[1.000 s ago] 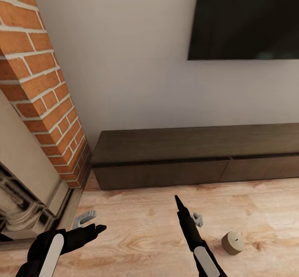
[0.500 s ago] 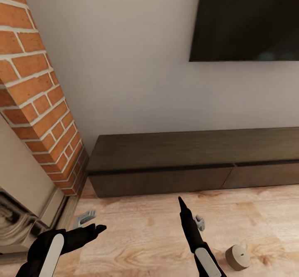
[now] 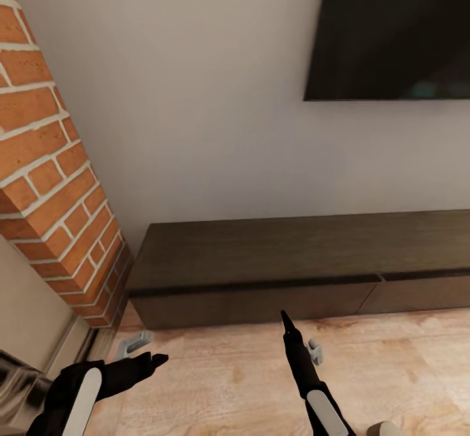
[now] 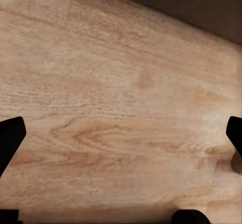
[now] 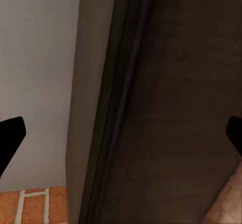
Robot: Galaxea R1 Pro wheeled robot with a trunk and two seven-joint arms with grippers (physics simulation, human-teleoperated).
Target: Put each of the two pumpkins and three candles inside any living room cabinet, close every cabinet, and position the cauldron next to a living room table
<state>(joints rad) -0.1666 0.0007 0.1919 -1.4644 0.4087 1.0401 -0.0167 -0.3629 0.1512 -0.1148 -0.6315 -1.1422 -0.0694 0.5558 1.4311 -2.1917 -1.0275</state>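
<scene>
I noted a dark-brown cabinet (image 3: pixel 307 263), pale grained wood floor (image 3: pixel 235 384), red-orange brick column (image 3: pixel 49 181), black screen (image 3: pixel 391 31)

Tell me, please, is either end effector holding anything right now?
No. The left end effector is open over bare floor, and the right end effector is open facing the cabinet.

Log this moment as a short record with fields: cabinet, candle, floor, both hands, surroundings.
cabinet: long dark-brown cabinet against the wall, drawer fronts shut
candle: one candle on the floor at the head view's lower edge, partly cut off
floor: light wood floor
left hand: left hand open, holding nothing, low over the floor
right hand: right hand open, holding nothing, facing the cabinet
surroundings: brick fireplace left, television on the wall
</scene>
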